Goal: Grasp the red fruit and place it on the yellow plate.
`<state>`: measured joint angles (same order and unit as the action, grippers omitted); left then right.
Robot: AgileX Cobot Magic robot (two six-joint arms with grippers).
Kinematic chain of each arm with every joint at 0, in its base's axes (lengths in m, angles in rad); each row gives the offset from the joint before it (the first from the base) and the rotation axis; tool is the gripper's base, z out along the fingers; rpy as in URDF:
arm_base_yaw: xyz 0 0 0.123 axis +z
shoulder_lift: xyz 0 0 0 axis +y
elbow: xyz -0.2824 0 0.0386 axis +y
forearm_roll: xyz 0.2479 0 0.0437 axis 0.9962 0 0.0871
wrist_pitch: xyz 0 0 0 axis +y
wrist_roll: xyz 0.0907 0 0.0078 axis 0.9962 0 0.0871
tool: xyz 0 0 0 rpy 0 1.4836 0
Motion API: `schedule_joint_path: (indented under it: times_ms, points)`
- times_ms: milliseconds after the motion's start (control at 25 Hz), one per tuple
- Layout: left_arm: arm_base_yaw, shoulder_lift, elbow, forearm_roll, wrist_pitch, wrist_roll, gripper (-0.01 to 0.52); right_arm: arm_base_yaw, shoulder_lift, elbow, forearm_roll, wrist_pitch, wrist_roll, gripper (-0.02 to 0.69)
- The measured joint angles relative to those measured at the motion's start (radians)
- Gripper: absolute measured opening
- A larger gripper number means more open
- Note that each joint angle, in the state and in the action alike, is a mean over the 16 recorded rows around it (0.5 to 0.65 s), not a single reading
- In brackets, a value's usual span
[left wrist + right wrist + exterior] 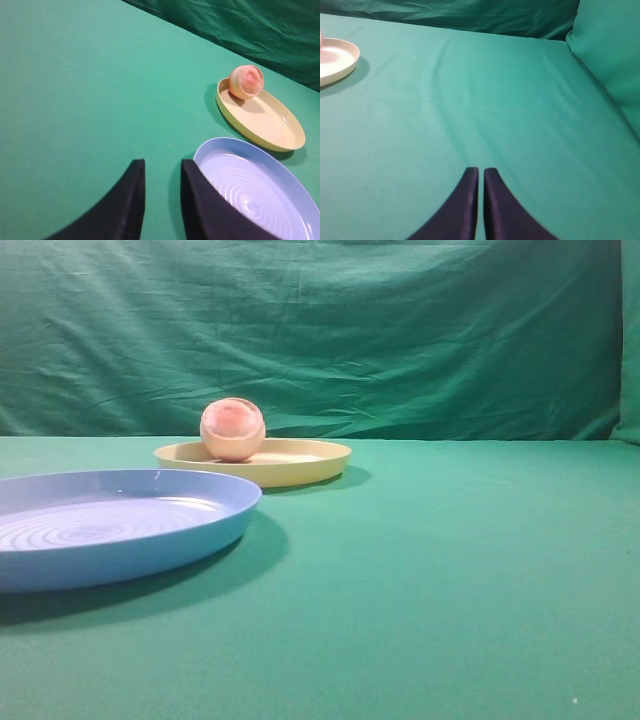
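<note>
So the red fruit is already sitting on the yellow plate, parked at the plate's left edge in the high view, leaning right up by the rim with its pinkish flat face turned toward the camera. Looks to me like the placing part is basically done and what's left is backing off cleanly. The left gripper hangs low over the green cloth, empty, its two dark fingers a little apart with cloth showing through the gap, and it's just beside the near rim of the big blue plate. The right gripper is way off on bare cloth with its fingers pressed together, nothing between them, and the yellow plate only pokes in at the far left of its view. If I were driving this, I'd lift the left arm straight up before swinging anywhere, because that blue rim is close enough to clip and a nudged plate could bump its yellow neighbour. The fruit being round and perched near the rim is the thing to worry about, my guess is it rolls off with very little provocation. Slow retreat, no sideways sweep, keep the right arm parked where it is.
</note>
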<state>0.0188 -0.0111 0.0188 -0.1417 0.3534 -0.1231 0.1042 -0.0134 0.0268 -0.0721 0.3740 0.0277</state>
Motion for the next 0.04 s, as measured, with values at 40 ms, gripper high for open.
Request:
schedule_joint_path:
  times_ms: [40]
  points:
    - [0.000, 0.000, 0.000, 0.000, 0.000, 0.000, 0.157, 0.000, 0.000, 0.000, 0.000, 0.000, 0.000, 0.000]
